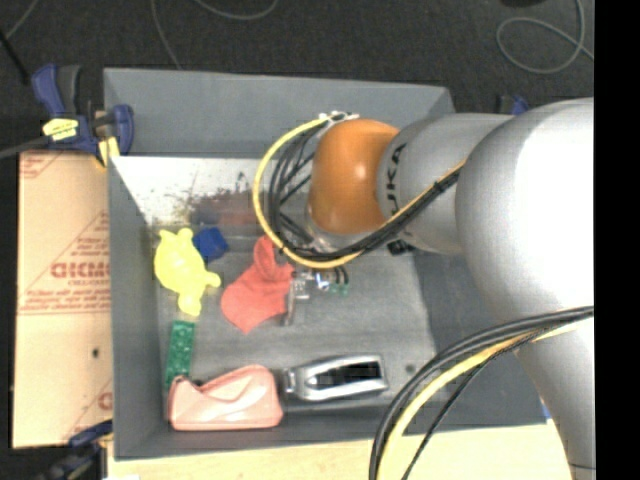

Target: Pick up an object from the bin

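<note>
gripper at red cloth, mid-bin

gripper sits low near the centre of the grey metal bin, under the arm's orange wrist cover. its tip is at the 3 o'clock edge of a crumpled coral-red cloth, seemingly touching. how far it is open: cannot tell. whether it has hold of the cloth: cannot tell either. yellow rubber animal toy lies at the cloth's 9 o'clock, small blue block at 10, green studded plastic brick at 8. pink soft pouch and silver-and-black metal hand tool lie along the bin's 6 o'clock wall.
</note>
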{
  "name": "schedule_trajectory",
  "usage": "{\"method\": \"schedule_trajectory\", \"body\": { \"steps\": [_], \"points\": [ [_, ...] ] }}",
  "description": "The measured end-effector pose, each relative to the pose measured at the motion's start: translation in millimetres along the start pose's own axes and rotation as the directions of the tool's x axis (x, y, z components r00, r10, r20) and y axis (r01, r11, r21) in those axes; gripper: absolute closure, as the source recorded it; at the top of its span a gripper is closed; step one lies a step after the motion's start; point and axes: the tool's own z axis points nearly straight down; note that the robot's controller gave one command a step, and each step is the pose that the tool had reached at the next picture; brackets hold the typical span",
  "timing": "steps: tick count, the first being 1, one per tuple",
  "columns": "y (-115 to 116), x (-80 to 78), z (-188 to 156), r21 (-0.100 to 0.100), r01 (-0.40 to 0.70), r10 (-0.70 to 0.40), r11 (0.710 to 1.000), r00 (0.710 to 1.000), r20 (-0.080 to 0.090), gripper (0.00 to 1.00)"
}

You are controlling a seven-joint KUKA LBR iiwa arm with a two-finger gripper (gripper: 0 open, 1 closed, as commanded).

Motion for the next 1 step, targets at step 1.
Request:
{"method": "schedule_trajectory", "body": {
  "steps": [1],
  "points": [
    [54.6,-3.5,-9.4,-0.002,0.139,-0.139,0.990,0.990,0.006,1.00]
  ]
}}
